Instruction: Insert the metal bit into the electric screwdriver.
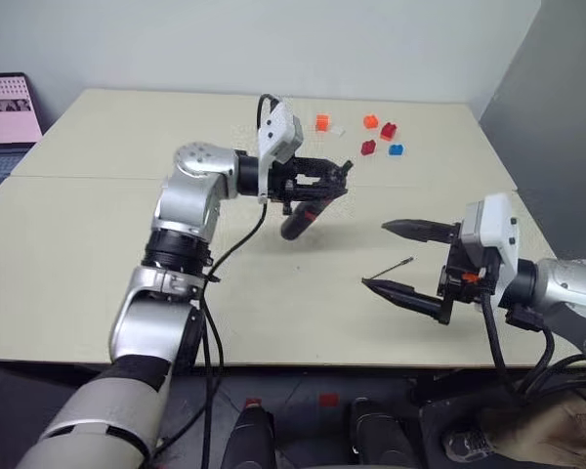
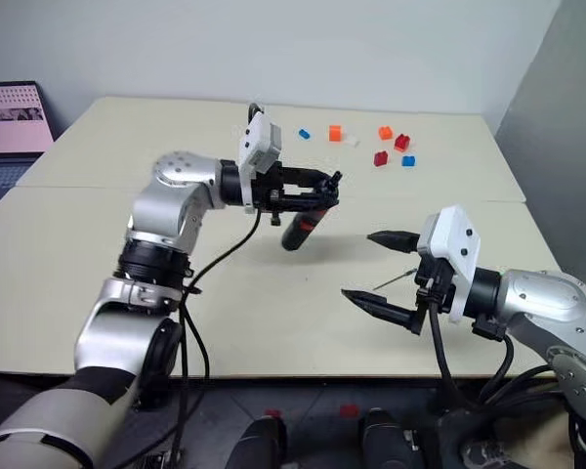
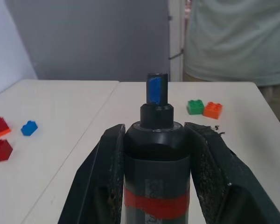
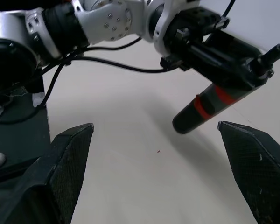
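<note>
This looks like a robot test room. A plain pale bench (image 1: 98,293) stands by bare grey walls (image 1: 273,39). Little toy bricks (image 1: 381,132) lie on the bench, and a laptop (image 1: 5,112) sits beside it.

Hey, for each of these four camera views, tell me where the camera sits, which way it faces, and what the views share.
Left eye and right eye: on the head, looking forward and down over the beige table, both arms showing.
Left wrist: looks along the left tool, shut on the slim black electric screwdriver with red bands.
Right wrist: looks between the open right tool's fingers toward the left arm.
Shared: that screwdriver shows in all four.
</note>
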